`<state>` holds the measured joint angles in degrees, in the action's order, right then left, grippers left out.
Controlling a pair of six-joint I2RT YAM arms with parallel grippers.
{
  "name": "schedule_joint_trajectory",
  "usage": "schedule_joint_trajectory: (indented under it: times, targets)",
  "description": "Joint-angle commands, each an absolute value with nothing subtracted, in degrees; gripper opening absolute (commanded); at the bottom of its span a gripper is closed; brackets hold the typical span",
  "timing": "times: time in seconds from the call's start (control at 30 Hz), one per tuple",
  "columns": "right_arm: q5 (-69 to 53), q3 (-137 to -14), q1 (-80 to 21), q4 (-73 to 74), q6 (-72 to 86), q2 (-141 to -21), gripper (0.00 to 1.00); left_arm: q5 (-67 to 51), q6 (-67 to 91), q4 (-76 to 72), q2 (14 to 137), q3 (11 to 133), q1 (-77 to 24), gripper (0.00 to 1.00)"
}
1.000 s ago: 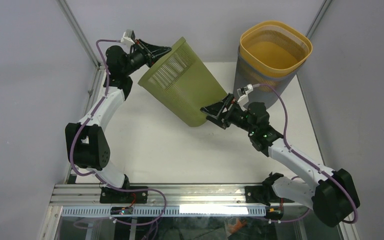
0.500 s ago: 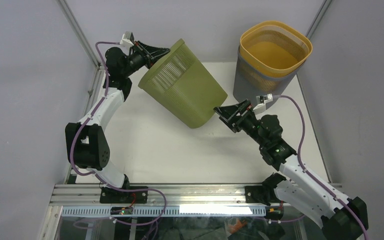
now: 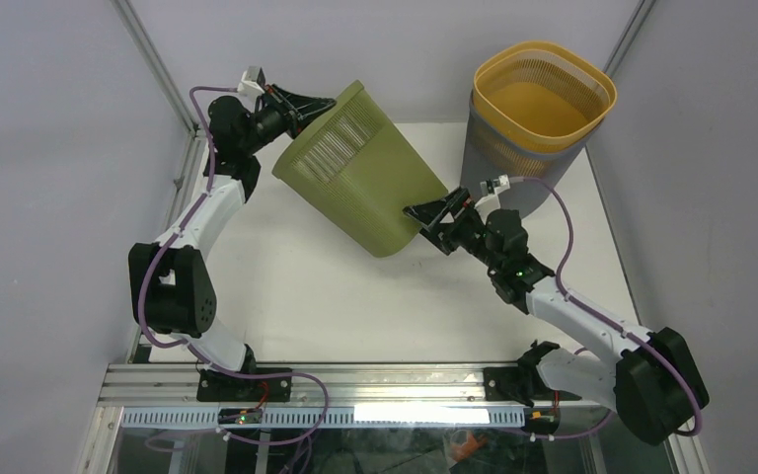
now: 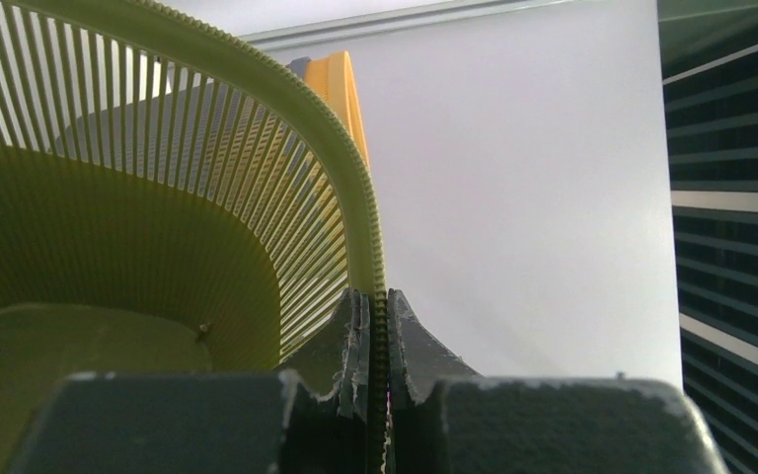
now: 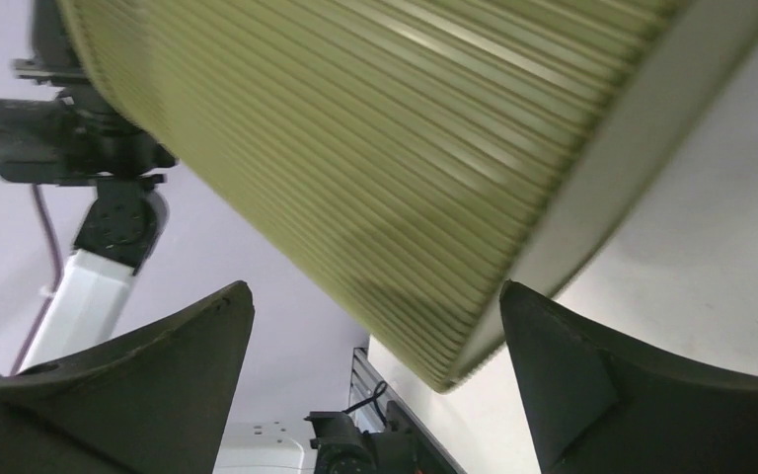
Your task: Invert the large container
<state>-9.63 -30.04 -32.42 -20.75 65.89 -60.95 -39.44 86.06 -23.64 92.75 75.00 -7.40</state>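
Note:
The large olive-green ribbed container [image 3: 365,168] hangs tilted over the white table, its rim up at the back left and its base down toward the middle. My left gripper [image 3: 326,99] is shut on its rim; in the left wrist view the two fingers pinch the toothed rim [image 4: 360,197] at the gripper [image 4: 377,306]. My right gripper [image 3: 424,219] is open right at the container's base. In the right wrist view the ribbed wall and the base edge [image 5: 375,148] lie between the wide-apart jaws of the gripper [image 5: 375,288]; I cannot tell if they touch.
An orange basket [image 3: 543,94] sits nested in a grey one [image 3: 489,163] at the back right, close behind my right arm. The white table [image 3: 306,286] has metal rails on the left and near edges. Grey walls enclose the cell.
My right gripper drew back to the right from the container's base, then came back to it, still open. The left gripper and the container have barely moved.

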Motion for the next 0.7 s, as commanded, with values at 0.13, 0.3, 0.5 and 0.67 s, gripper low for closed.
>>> schedule_joint_trajectory:
  times: [0.13,0.3,0.5,0.67]
  targets:
    - [-13.9,-40.2,-32.3,-26.9,63.5,-58.5,0.99,-40.6,90.0,-30.6,87.7,75.8,-6.8,0.00]
    - [-14.0,-42.8,-32.4,-25.2,62.9,-56.0,0.98,-41.1,89.7,-30.8,88.2,75.4,-6.8,0.00]
    - [-13.7,-46.8,-32.9,-20.2,61.1,-53.0,0.97,-43.1,88.0,-29.5,89.4,74.6,-6.9,0.00]
    - [-13.7,-47.5,-33.2,-16.4,61.1,-49.8,0.97,-45.4,86.0,-29.1,89.8,72.2,-7.3,0.00]
